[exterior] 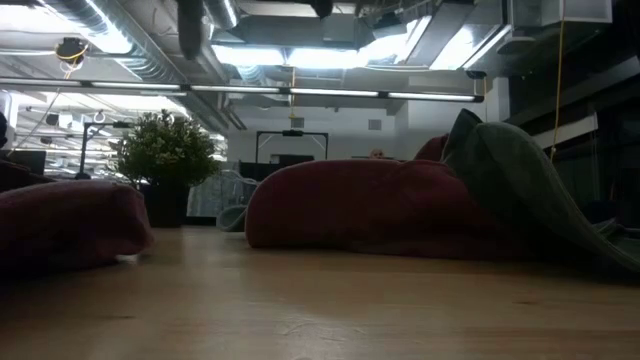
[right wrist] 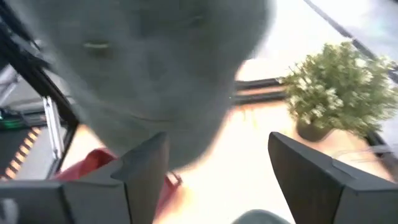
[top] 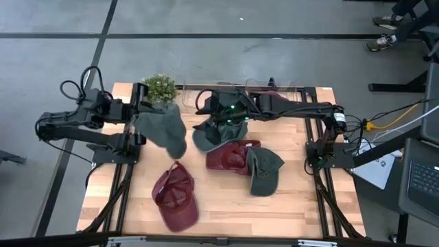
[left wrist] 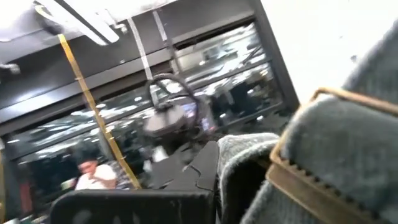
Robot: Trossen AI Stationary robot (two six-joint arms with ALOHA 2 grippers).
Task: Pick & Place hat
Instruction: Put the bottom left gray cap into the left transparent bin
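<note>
So the left end effector (top: 140, 116) is clamped shut on a grey-green hat (top: 164, 129) and has it lifted off the surface (top: 226, 209), over at about 10 o'clock in the overhead view. The hat droops from the grip down toward the middle, long axis running roughly from 11 to 5 o'clock, right next to the little potted plant (top: 160, 87).

The right end effector (top: 221, 116) sits near 12 o'clock with its fingers (right wrist: 144, 167) spread wide and nothing between them. In its own wrist camera the hanging hat fills the space just ahead of the open fingers, so the held hat lies toward 9 o'clock from it, near but not touching as far as the overhead shows. It looks like a handover or a release might be next, and that gap is what matters.

Other hats on the surface: a second green hat (top: 218, 134) under the right arm, a maroon hat (top: 230, 156) and a third green hat (top: 264, 171) at centre, another maroon hat (top: 176, 195) toward 7 o'clock.

No readable brand or writing on any of them.
</note>
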